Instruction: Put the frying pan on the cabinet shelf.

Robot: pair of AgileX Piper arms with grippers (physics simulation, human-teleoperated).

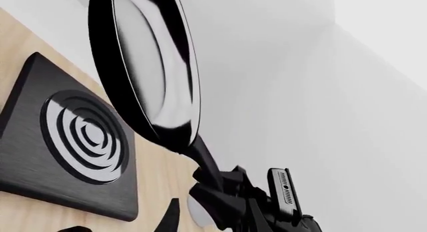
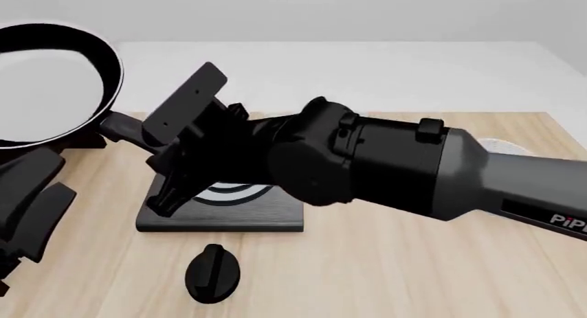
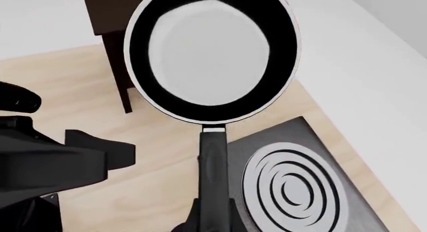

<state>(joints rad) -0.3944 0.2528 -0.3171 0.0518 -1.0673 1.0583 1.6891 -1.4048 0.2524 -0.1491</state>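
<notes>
Right tool (image 3: 212, 219) holds frying pan (image 3: 210, 54) (by handle) aloft.

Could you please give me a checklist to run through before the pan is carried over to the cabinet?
1. Grip: right end effector closed on the frying pan handle: ok.
2. Pan lifted off the stove plate: ok.
3. Pan held level: cannot tell.
4. Shelf of the cabinet in view: not ok, only a corner and a leg show.
5. The left end effector out of the path: cannot tell.
</notes>
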